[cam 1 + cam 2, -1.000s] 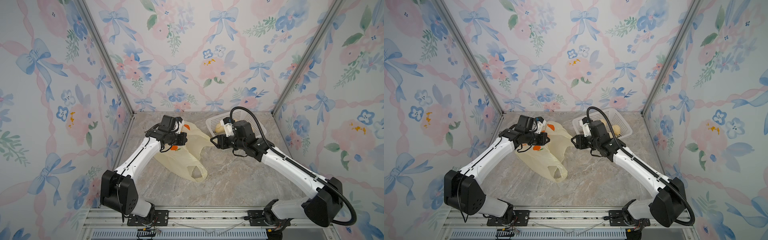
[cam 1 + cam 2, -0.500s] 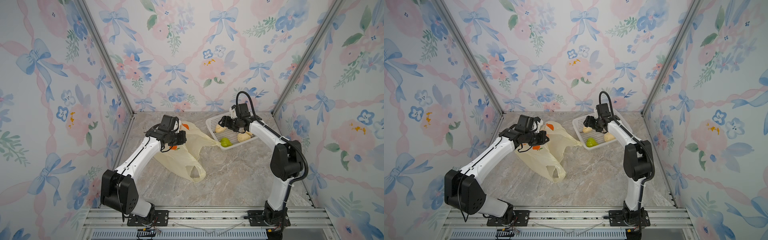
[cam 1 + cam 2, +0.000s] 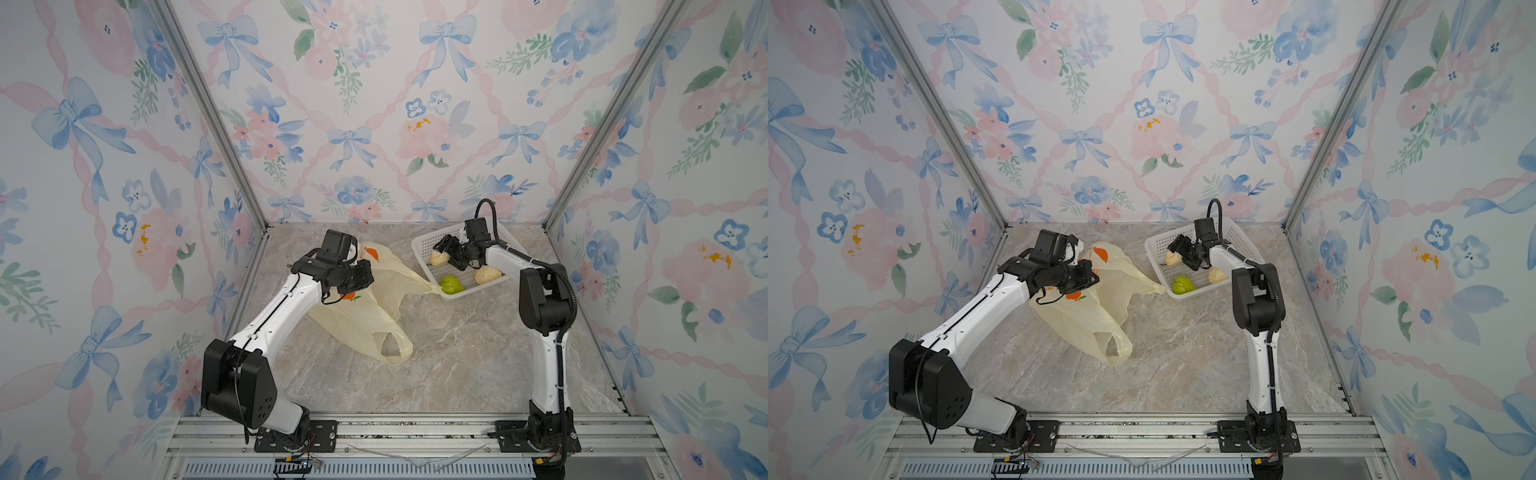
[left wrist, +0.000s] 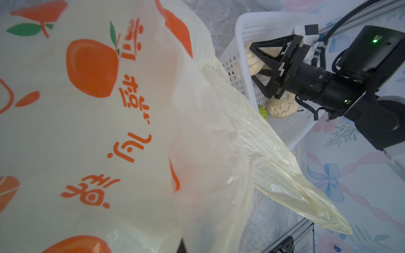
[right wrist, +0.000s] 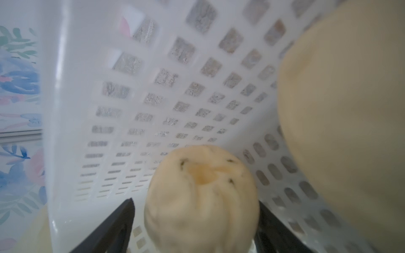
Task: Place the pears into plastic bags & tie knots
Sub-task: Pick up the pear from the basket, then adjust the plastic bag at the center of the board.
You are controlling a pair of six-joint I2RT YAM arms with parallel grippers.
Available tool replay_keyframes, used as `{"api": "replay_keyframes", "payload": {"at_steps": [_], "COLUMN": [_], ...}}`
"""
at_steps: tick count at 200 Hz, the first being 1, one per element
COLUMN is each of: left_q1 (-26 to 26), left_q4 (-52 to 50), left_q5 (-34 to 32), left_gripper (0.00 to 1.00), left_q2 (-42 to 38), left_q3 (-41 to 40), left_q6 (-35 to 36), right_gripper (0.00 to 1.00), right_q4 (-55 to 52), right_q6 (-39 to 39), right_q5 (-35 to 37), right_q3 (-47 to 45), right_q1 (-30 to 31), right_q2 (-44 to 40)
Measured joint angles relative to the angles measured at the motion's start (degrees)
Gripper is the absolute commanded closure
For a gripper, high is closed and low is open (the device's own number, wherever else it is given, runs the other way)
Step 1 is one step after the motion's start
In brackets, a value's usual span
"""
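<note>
Right pincer (image 3: 448, 254): it sits down inside the white basket (image 3: 424, 266) at the far right, with its jaws spread wide on either side of a cream pear (image 5: 201, 197). In the wrist view I see a sliver of gap on one side, so nothing is gripped yet.
Left pincer (image 3: 366, 277): closed. Its tips are buried in film, but the plastic bag (image 3: 357, 320) rises up to it, so I judge it has the mouth edge pinched and lifted.
Pears: I count three in both top views, all in the basket. The straddled one lies by the left wall, a green pear (image 3: 452, 284) is in the near corner, and a second cream pear (image 3: 487, 274) is to the right. I cannot see any others.
Bag: it lies slumped on the surface (image 3: 457, 353) left of the basket. One loop handle (image 3: 388, 345) lies on the near side, and one corner reaches the basket's near corner. No knot is tied yet.
Pear handling: I expect it to be firm, lumpy, fairly heavy and easy to bruise. It is rounded, so it may roll or squirt out of the jaws. I'd take it across the widest belly, not by the stem, with a modest squeeze.
Bag handling: thin, limp and slippery, and the mouth will collapse unless it is held up. For tying, I'd grip the handles.
</note>
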Motion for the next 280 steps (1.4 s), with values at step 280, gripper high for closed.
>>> {"api": "replay_keyframes", "payload": {"at_steps": [280], "left_q1": [1.0], "left_q4": [0.0], "left_q5": [4.5], "left_gripper": [1.00], "left_q2": [-3.2], "left_q3": [2.9], "left_q6": [-6.8], "right_gripper": [0.45], "right_q4": [-10.1], "right_q6": [-29.1], "right_q5": [21.3], "right_q3": [-22.1], "right_q1": [31.6], "right_q2": [-45.9]}}
